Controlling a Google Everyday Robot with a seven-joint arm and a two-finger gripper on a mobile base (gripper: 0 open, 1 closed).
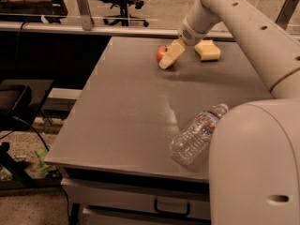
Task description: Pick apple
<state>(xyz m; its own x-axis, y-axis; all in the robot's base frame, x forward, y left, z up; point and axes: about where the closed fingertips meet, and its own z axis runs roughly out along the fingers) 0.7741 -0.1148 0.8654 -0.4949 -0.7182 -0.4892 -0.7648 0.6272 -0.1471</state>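
Note:
The small red-orange apple (pixel 160 54) sits on the grey table (pixel 122 111) near its far edge. My gripper (pixel 168 59) reaches down from the upper right and is right at the apple, covering its right side. It is open and does not hold the apple. The apple rests on the table top.
A pale yellow sponge (pixel 207 50) lies just right of the gripper, near the far edge. A clear plastic bottle (pixel 194 135) lies on its side at the front right of the table. My arm's white body (pixel 255 163) fills the lower right. Office chairs stand behind the table.

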